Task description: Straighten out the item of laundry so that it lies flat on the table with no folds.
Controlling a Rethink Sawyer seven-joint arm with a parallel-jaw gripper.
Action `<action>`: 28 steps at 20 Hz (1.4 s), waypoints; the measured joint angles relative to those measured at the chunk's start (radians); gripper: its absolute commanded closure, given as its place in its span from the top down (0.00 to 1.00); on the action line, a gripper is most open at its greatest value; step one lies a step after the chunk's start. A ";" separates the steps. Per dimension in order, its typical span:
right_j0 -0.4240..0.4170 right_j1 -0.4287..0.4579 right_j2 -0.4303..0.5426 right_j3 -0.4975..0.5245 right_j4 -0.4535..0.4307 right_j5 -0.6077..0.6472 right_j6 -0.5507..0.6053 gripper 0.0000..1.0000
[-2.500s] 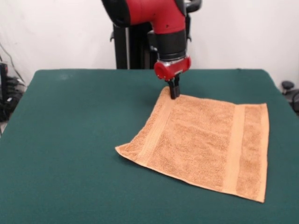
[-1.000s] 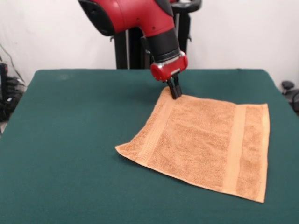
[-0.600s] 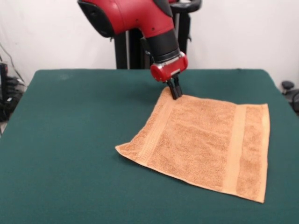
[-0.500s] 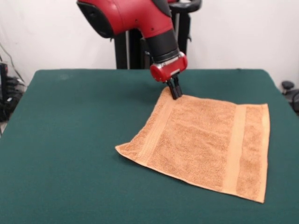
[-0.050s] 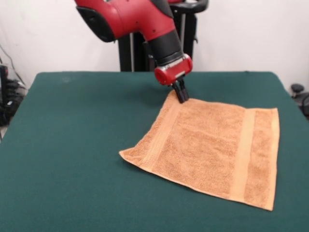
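The claw (image 5: 182, 98) (fingers pinched together) grips the far corner of the towel (image 5: 212, 145), spread flat on the table (image 5: 72, 145).

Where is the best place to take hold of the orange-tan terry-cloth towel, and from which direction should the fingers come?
Probably the far corner of the orange-tan terry-cloth towel, where the gripper already sits, coming from above. The towel lies nearly flat on the dark green cloth-topped table, so only an edge or a corner offers something to pinch. Whether the fingers hold the cloth cannot be told.
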 measured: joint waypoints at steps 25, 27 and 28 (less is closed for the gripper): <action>0.014 0.142 0.048 -0.025 -0.048 -0.188 0.000 0.00; 0.014 0.152 0.049 -0.027 -0.048 -0.200 0.000 0.00; 0.014 0.155 0.049 -0.027 -0.048 -0.204 0.000 0.00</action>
